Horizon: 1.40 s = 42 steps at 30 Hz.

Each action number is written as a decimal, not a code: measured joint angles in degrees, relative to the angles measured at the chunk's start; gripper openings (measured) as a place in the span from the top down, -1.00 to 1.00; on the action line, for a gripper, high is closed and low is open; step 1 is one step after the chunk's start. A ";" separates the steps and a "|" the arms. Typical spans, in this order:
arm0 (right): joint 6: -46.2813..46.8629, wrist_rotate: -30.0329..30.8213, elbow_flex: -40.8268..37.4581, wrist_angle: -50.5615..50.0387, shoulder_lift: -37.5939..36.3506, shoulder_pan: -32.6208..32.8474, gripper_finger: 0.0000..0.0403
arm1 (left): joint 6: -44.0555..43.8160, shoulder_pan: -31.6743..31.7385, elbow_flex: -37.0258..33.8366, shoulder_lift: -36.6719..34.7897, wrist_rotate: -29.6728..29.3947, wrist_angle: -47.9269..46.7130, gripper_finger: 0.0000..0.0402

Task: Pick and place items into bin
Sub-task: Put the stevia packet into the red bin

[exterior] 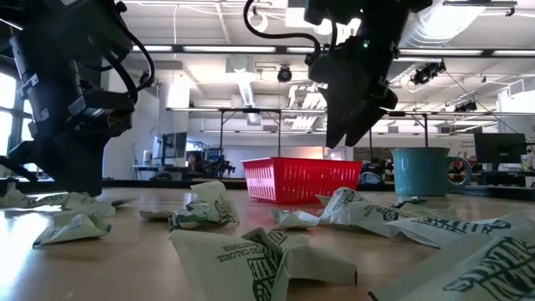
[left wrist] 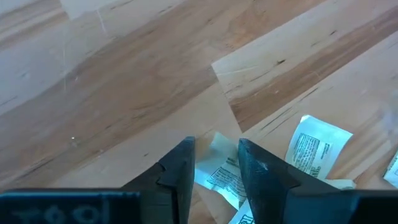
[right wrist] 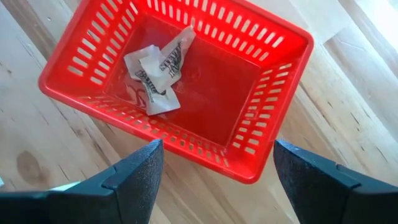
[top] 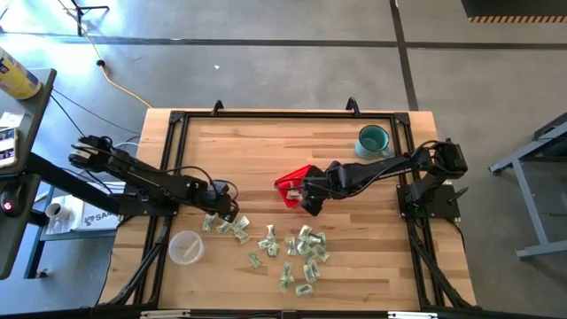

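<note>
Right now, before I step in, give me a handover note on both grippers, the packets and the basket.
Left gripper: down at the table on the left edge of the packet pile, fingers straddling one packet; not visibly clamped yet.
Right gripper: open and empty, hovering just over the red basket.
Packets: most are scattered on the wooden table, between the basket and the near edge.
Done: a couple of crumpled packets in the basket.
Left: nearly the whole pile remains to be binned.
Teal mug and clear cup also stand on the table.
</note>
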 joint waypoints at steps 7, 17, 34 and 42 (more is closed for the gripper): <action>0.13 -0.04 0.00 -1.92 0.00 0.81 -0.46 | 0.52 0.04 -0.17 -0.43 0.35 -1.08 0.52; 0.31 4.27 0.00 -2.08 0.00 5.07 -0.46 | 1.90 0.02 -0.31 -1.92 -0.40 0.52 0.82; 13.97 17.25 0.02 -12.79 -3.32 13.73 -0.28 | 26.92 8.58 14.80 -2.29 -8.73 2.83 0.89; 22.83 17.82 0.02 -21.75 -6.28 16.19 -0.26 | 42.71 18.58 22.56 2.92 0.16 14.43 0.89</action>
